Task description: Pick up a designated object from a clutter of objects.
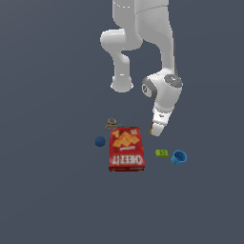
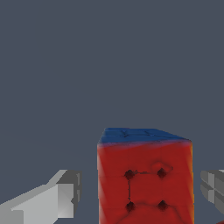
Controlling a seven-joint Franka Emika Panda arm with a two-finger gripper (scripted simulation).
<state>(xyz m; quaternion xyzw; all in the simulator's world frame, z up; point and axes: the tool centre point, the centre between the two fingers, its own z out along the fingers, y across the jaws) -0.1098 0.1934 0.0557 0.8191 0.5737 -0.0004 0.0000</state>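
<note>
Claw [image 2: 139,192] open, a finger [image 2: 52,199] either side of the cube [image 2: 144,179], not touching; arm low, right of centre, beside the box [image 1: 126,149]

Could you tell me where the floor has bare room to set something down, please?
Crowded only mid-scene: ball, ringed item, cracker box, puzzle cube at the hand, green block, cup. Floor is bare beyond the ball, beyond the cup and below the box.
</note>
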